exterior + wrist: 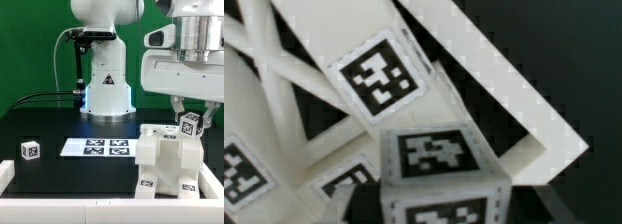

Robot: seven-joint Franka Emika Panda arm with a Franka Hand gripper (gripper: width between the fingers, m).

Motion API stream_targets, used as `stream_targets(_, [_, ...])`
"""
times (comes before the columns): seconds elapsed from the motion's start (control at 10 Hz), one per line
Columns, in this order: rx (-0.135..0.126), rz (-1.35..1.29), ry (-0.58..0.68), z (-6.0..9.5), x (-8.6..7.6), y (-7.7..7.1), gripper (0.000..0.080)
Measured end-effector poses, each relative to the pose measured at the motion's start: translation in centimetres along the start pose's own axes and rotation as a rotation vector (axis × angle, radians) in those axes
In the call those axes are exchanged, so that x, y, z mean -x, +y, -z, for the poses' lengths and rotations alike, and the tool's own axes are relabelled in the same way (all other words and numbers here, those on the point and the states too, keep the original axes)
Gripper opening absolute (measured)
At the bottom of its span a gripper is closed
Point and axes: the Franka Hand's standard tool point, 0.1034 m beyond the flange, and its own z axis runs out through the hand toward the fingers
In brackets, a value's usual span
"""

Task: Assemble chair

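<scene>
One chunky white chair assembly (165, 165) sits nearest, at the front of the black table (45, 122) on the exterior view's right, with tags on several faces. A small tagged block (190, 125) stands at its top far corner. The gripper (191, 112) hangs right over that block with a dark finger on either side and a narrow gap. The pads clamp it. The wrist view is very close: the tagged block (438, 150), a slanted tagged piece (393, 80) touching it, and a white frame bar (553, 140) alongside. The fingers show at the bottom edge there. A loose white cube (30, 150) with tags lies on the exterior view's left, well apart from the chair assembly. The marker board (97, 147) lies flat between them, slightly further back. Behind it are the arm's white base (105, 88), a black cable (45, 97) and a green backdrop (30, 40).
</scene>
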Motion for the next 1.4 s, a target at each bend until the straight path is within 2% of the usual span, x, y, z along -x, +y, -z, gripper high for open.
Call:
stream_targets(0.7, [-0.008, -0.609, -0.003, -0.10, -0.21, -0.02, 0.0284])
stream_targets(1.0, [-0.012, -0.652, -0.013, -0.16, -0.21, -0.02, 0.0284])
stream_targets(1.1, [-0.012, -0.639, -0.013, -0.17, -0.21, -0.01, 0.0463])
stream_targets(1.2, [-0.011, -0.592, -0.013, -0.17, -0.20, 0.00, 0.0582])
stream_targets(1.3, [-0.009, -0.475, -0.016, -0.04, -0.12, -0.07, 0.0582])
stream_targets(1.4, [-0.021, -0.351, -0.011, 0.01, 0.33, -0.25, 0.0639])
